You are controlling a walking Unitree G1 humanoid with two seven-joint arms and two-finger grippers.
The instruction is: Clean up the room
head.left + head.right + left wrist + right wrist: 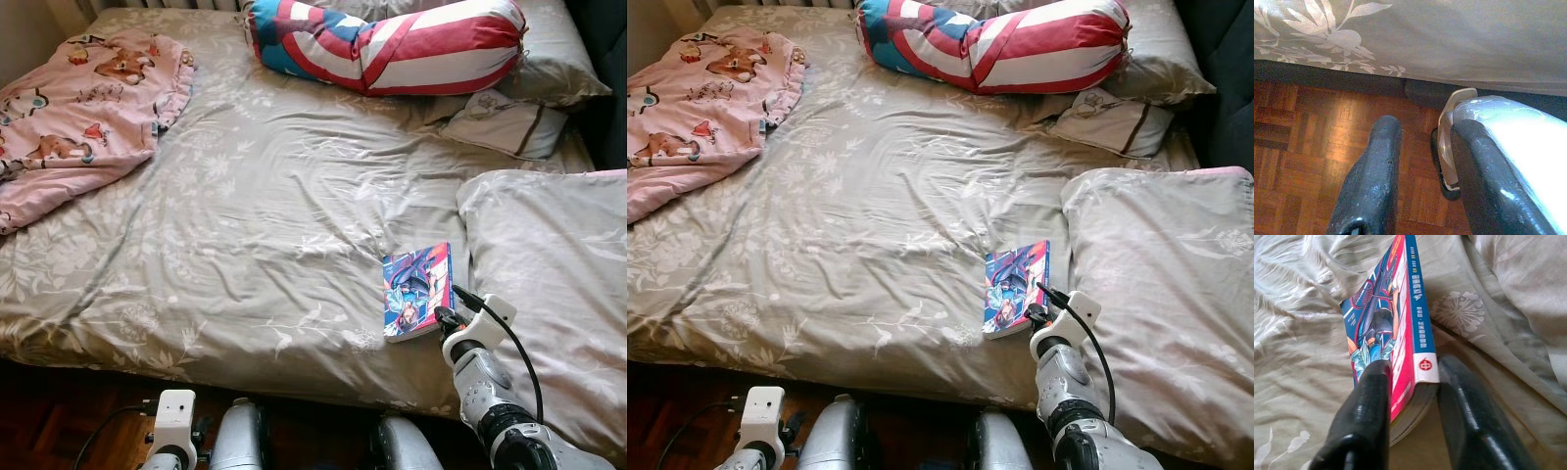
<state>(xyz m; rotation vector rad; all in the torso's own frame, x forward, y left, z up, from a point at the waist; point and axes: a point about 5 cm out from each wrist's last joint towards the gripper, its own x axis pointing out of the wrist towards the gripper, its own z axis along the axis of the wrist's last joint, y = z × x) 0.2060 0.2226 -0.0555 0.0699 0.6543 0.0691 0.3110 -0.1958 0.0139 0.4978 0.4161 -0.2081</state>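
Observation:
A comic book with a blue and red cover lies tilted, spine side raised, on the grey floral bedspread, near the bed's front edge on the right. My right gripper reaches it from the near side. In the right wrist view its fingers are closed on the book's near end, gripping it by the spine. My left gripper hangs low beside my leg over the parquet floor, fingers apart and holding nothing.
A pink cartoon blanket is bunched at the bed's far left. A red, white and blue bolster and a small pillow lie at the head. A large grey pillow lies just right of the book. Parquet floor runs under the bed edge.

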